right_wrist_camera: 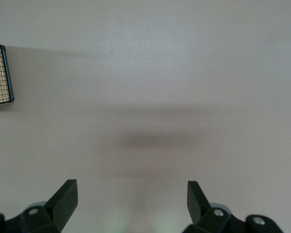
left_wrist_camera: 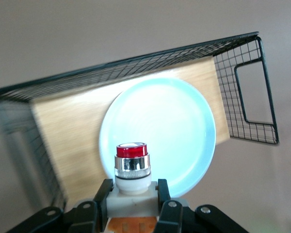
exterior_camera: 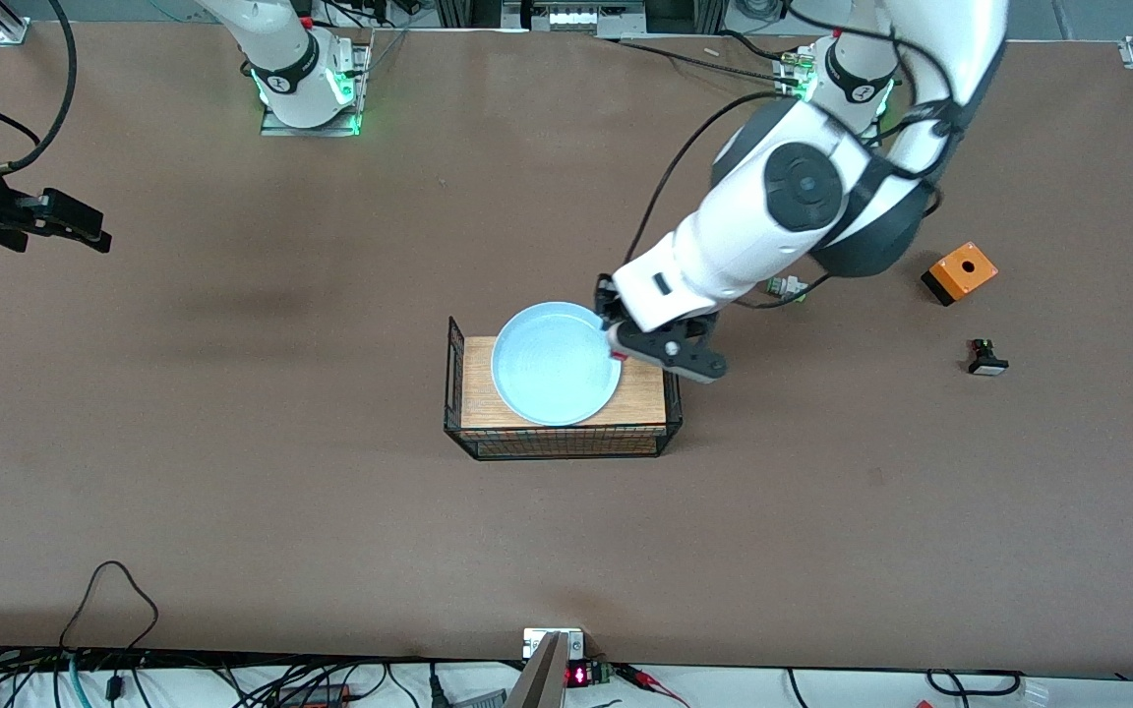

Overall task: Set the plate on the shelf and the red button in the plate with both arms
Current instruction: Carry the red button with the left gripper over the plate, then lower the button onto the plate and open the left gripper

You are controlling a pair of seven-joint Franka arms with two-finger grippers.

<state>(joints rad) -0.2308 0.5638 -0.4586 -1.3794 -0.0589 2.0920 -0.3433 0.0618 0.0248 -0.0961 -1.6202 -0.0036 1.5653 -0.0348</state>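
From the front camera, the plate (exterior_camera: 556, 363) already lies inside the wire basket (exterior_camera: 561, 444), resting on its wooden floor, so that half of the job looks done. The left arm reaches down from its base to the basket, and the left pincer (exterior_camera: 619, 346) hangs over the plate's rim on the side toward the left arm's end of the worktop (exterior_camera: 232, 492). A red speck shows at its tips. Well away from the basket, toward the left arm's end, sit an orange box (exterior_camera: 960, 271) and a small black part with a white cap (exterior_camera: 986, 358), neither of them wanted here. The right arm waits, its right pincer (exterior_camera: 85, 233) held well clear of the basket toward the right arm's end, probably to leave the basket free.

The left wrist camera shows the left pincer clamped on the white body of the red button (left_wrist_camera: 132, 170), red tip pointing out over the plate (left_wrist_camera: 160, 126). Gripping the body keeps the tip free, and the aim suggests the button is meant to land on the plate.

The right wrist camera shows the right pincer (right_wrist_camera: 131, 196) with its fingers (right_wrist_camera: 64, 196) spread wide and empty over bare worktop, only a corner of the basket (right_wrist_camera: 0, 73) in sight.
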